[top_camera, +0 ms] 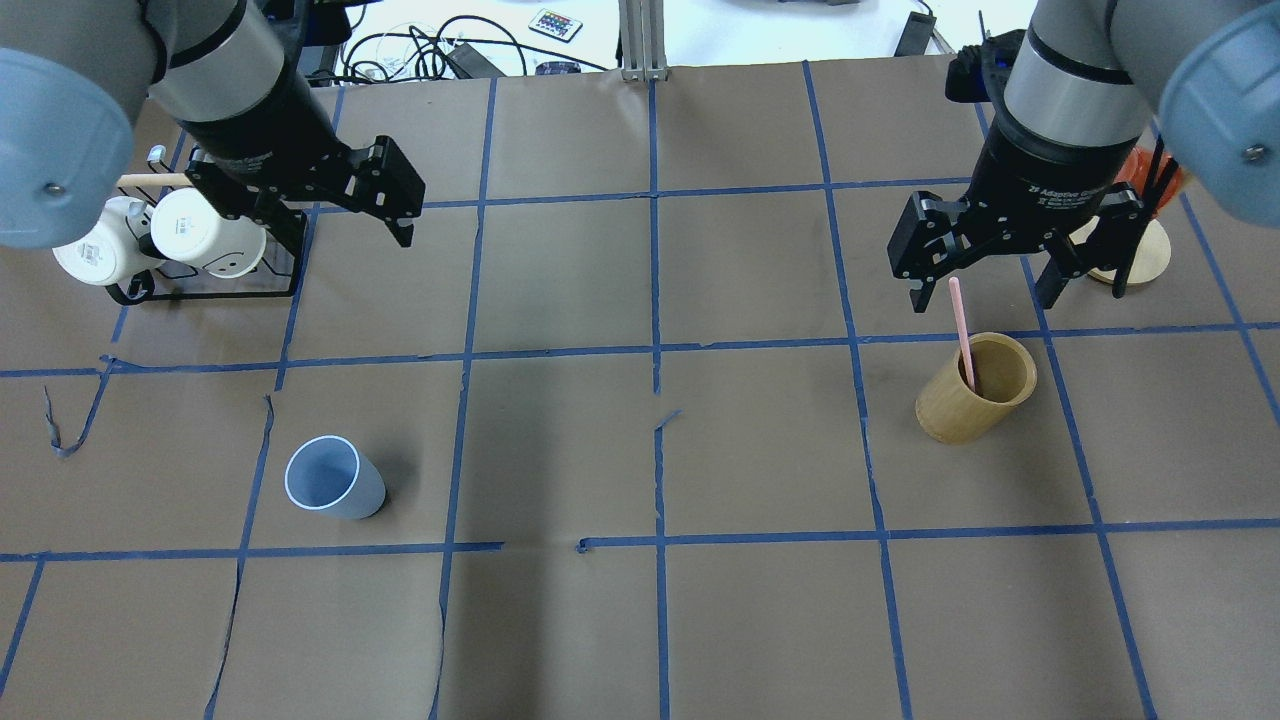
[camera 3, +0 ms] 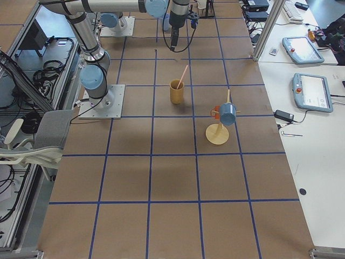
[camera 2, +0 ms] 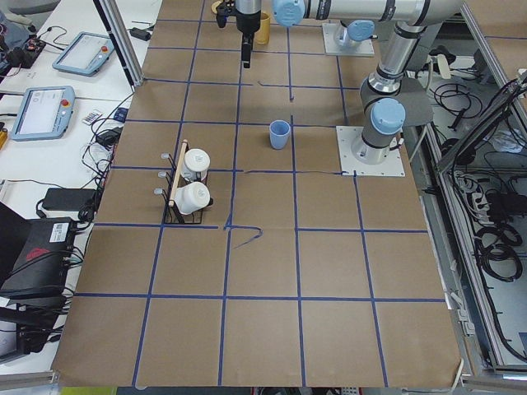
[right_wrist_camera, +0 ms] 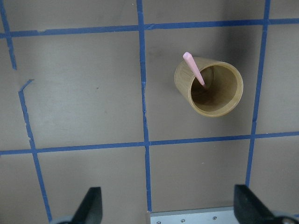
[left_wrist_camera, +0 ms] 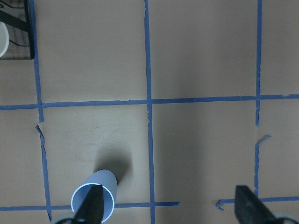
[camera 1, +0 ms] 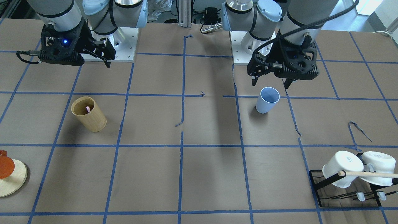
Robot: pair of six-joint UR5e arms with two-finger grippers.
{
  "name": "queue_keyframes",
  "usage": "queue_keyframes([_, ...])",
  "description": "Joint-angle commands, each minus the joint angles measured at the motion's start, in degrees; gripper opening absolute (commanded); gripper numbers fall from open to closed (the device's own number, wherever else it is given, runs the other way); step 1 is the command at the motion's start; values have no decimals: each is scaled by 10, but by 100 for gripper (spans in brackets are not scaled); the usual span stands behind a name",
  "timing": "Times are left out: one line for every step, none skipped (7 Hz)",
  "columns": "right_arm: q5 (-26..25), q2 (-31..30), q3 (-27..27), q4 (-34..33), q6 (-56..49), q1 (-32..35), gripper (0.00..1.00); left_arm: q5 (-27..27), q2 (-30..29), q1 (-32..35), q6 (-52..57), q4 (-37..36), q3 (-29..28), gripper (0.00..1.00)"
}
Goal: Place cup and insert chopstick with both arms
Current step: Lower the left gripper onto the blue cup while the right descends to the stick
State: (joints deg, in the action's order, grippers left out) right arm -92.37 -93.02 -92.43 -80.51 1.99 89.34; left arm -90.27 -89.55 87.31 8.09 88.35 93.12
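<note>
The light blue cup [camera 1: 266, 100] stands upright on the brown table, also seen in the overhead view [top_camera: 333, 478] and at the bottom left of the left wrist view [left_wrist_camera: 93, 204]. My left gripper [camera 1: 270, 84] hangs open and empty high above the table, just behind the cup. The pink chopstick [top_camera: 962, 335] leans inside the tan bamboo cylinder [top_camera: 975, 390] and sticks out of its top; it also shows in the right wrist view [right_wrist_camera: 194, 70]. My right gripper [top_camera: 983, 298] is open and empty, high above the table just past the cylinder.
A black rack [camera 1: 320, 182] with two white mugs and a long wooden dowel stands on the robot's far left. A round wooden stand [camera 1: 12, 182] with an orange mug is on its far right. Blue tape lines grid the table.
</note>
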Motion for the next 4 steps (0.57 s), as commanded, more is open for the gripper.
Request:
queue_keyframes([1, 4, -3, -44, 0, -6, 100, -6, 23, -94, 143, -21, 115, 100])
queue_keyframes([-2, 7, -10, -83, -8, -3, 100, -4, 24, -108, 158, -58, 168, 100])
queue_keyframes([-2, 6, -16, -88, -9, -7, 97, -4, 26, -129, 168, -111, 225, 100])
queue_keyframes([-20, 8, -32, -123, -10, -6, 94, -6, 27, -159, 203, -132, 246, 100])
